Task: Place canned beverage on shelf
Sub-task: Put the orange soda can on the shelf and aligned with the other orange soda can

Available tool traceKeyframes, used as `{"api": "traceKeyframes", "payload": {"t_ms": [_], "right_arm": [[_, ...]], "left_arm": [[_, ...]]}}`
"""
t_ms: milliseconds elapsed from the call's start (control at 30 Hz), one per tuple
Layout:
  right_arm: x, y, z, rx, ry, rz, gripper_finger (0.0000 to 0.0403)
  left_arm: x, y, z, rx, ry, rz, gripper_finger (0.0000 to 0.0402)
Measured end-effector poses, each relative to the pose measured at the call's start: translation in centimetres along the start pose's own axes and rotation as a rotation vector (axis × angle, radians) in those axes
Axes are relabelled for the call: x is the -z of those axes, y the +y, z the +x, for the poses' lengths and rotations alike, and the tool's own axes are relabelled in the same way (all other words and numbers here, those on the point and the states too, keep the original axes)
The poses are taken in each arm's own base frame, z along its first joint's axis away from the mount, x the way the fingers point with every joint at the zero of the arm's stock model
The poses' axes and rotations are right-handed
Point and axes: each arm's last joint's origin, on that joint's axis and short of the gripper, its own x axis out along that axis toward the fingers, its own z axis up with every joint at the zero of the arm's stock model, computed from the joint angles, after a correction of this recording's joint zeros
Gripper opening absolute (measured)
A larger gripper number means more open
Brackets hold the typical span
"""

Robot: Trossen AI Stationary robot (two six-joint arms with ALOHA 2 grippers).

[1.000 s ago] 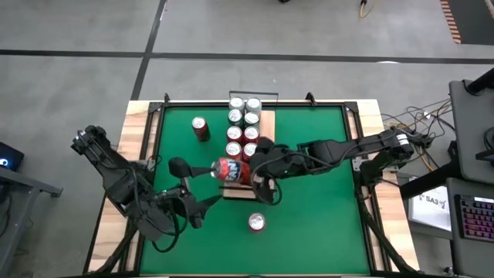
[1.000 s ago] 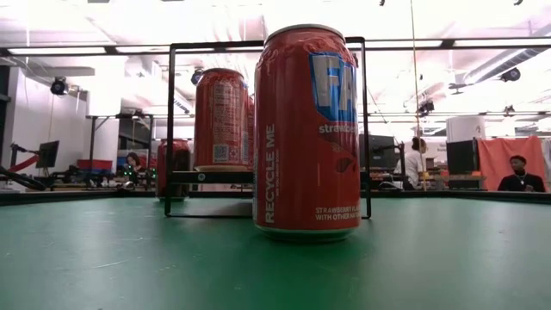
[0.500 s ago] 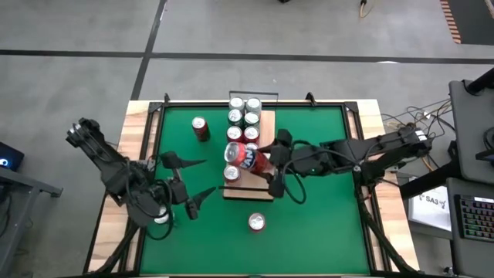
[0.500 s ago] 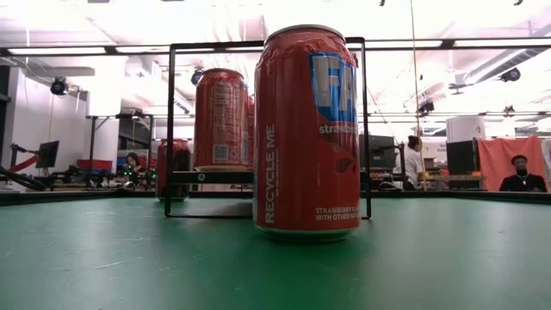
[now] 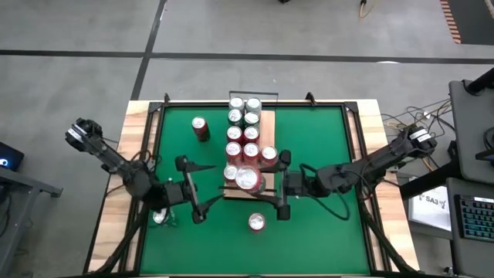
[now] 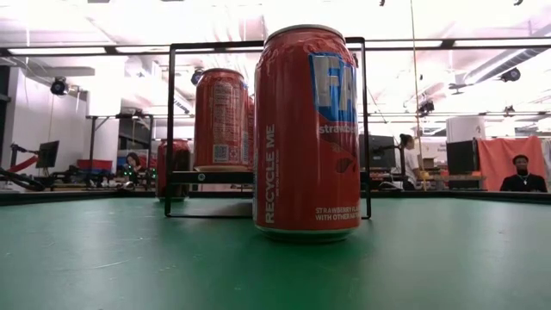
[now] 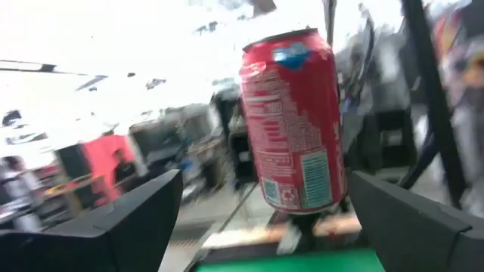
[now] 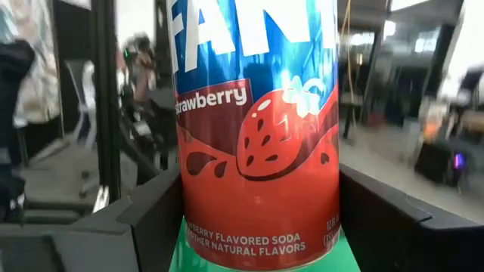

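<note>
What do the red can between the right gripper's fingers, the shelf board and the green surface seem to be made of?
The red can looks like thin metal with a glossy printed coat: light glints on its side, and its top is bare silver. The shelf board looks like pale wood or a wood-look laminate, judging by its grain; its end rail seems to be black metal. The green surface looks like a matte mat, without reflections.

In the low view a near can [image 6: 308,129] hides most of the shelf [image 6: 211,176] and the cans behind it. The right wrist view cuts off the top of the held can [image 8: 257,128]. The left wrist view is blurred; its can's [image 7: 293,125] small print cannot be read
</note>
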Motion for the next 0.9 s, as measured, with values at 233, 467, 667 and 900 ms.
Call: {"api": "traceKeyframes", "payload": {"t_ms": [233, 467, 667, 900], "right_arm": [[1.6, 0.5, 0.8, 0.093, -0.057, -0.100, 0.0283], [2.3, 0.8, 2.0, 0.211, -0.029, -0.145, 0.0283], [2.4, 0.9, 2.4, 0.240, -0.015, -0.159, 0.0283], [2.4, 0.9, 2.4, 0.240, -0.014, -0.157, 0.0283]], "left_arm": [[2.2, 0.1, 1.2, 0.100, -0.146, -0.160, 0.0359], [3.2, -0.3, 2.2, 0.063, -0.188, -0.187, 0.0359], [3.3, -0.5, 3.6, 0.030, -0.180, -0.176, 0.0359], [3.3, -0.5, 4.6, -0.006, -0.174, -0.176, 0.0359]]}}
